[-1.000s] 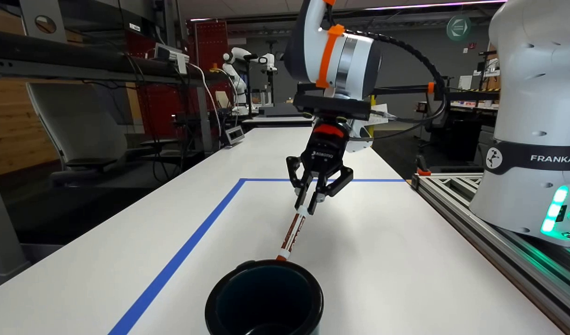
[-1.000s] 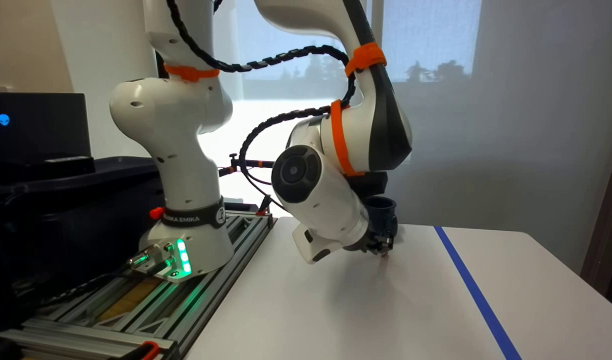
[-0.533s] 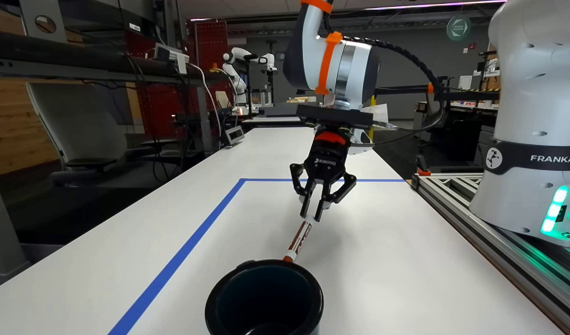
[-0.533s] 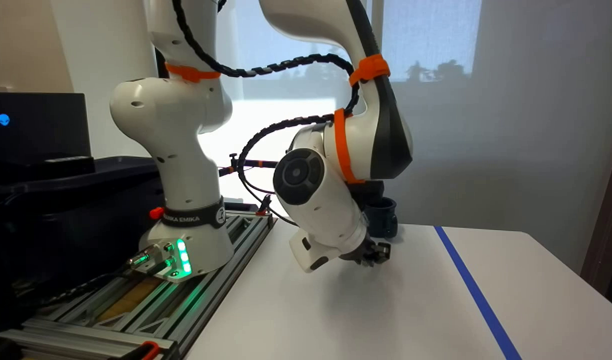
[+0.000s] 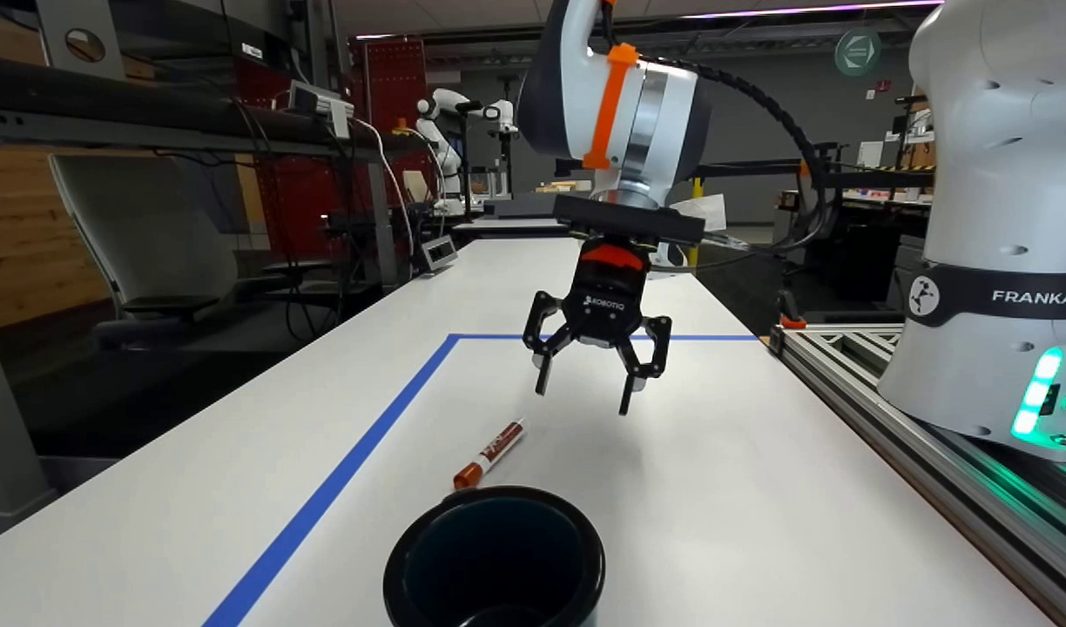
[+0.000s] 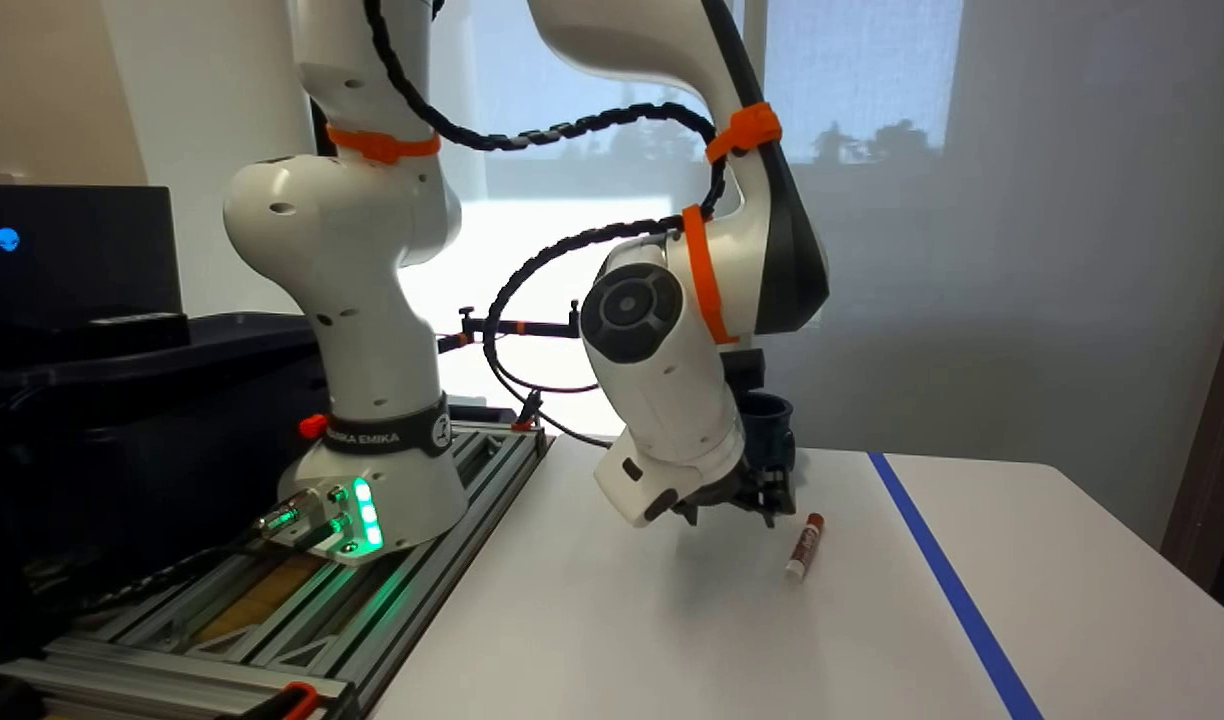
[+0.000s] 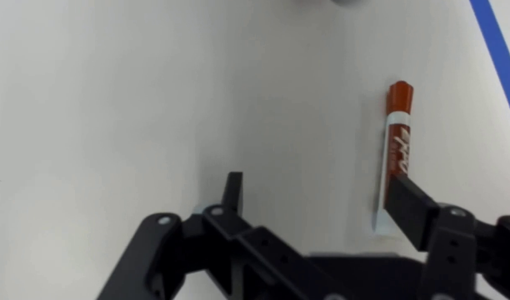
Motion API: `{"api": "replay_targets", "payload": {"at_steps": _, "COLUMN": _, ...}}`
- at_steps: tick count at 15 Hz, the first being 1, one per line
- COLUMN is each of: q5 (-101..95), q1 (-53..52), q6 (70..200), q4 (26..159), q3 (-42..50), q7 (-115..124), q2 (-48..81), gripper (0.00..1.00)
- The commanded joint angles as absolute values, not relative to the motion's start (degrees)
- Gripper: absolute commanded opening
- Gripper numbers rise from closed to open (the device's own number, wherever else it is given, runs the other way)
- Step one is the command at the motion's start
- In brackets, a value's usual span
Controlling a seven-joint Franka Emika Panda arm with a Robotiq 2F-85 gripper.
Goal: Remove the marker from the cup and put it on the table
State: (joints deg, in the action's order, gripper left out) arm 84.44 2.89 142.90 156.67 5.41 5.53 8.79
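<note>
Robot arm (image 6: 662,400) reaches out over the white table (image 6: 572,620) from its upright base (image 6: 412,500), which stands on a grey rail (image 6: 412,600) alongside one long edge. The forearm slopes steeply down, and below it the bulky wrist section slants away from that edge, with the gripper (image 5: 583,403) at its lower end, low above the tabletop. A black braided cable (image 6: 482,141) hangs in loose loops along the arm, gathered by orange straps (image 6: 706,275).

In an exterior view the two fingers (image 5: 627,396) point downward with a slight lean, spread well apart, white tabletop showing between them.

The marker (image 5: 498,445) lies flat on the table, clear of the fingers, between the gripper and the blue tape line (image 6: 954,590) that runs to the table's far edge. In an exterior view its orange-red cap (image 6: 815,521) points toward that far edge, its white end the opposite way. In the wrist view a finger covers part of the marker's body.

The cup (image 6: 770,435) stands upright near the far edge, partly hidden by the gripper, with tabletop between it and the marker's cap.
</note>
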Motion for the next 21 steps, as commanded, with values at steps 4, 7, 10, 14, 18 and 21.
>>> {"api": "replay_targets", "payload": {"at_steps": 4, "q5": 75.18, "q1": 0.4, "q6": 148.4, "q4": 158.56, "q3": 2.95, "q7": 7.41, "q2": 2.15, "gripper": 1.0}}
{"api": "replay_targets", "payload": {"at_steps": 7, "q5": 66.88, "q1": 0.05, "q6": 150.15, "q4": 157.18, "q3": 2.25, "q7": 8.54, "q2": 2.22, "gripper": 1.0}}
{"api": "replay_targets", "payload": {"at_steps": 10, "q5": 56.22, "q1": 0.16, "q6": 151.21, "q4": 159.36, "q3": 2.05, "q7": 10.78, "q2": -1.11, "gripper": 1.0}}
{"api": "replay_targets", "payload": {"at_steps": 14, "q5": 41.45, "q1": 0.56, "q6": 151.54, "q4": 161.73, "q3": 2.0, "q7": 14.06, "q2": -5.95, "gripper": 1.0}}
{"api": "replay_targets", "payload": {"at_steps": 18, "q5": 37.11, "q1": 1.03, "q6": 150.77, "q4": 157.19, "q3": 2.12, "q7": 13.5, "q2": -2.13, "gripper": 1.0}}
{"api": "replay_targets", "payload": {"at_steps": 21, "q5": 34.1, "q1": 1.03, "q6": 150.77, "q4": 156.61, "q3": 2.2, "q7": 14.31, "q2": -3.61, "gripper": 1.0}}
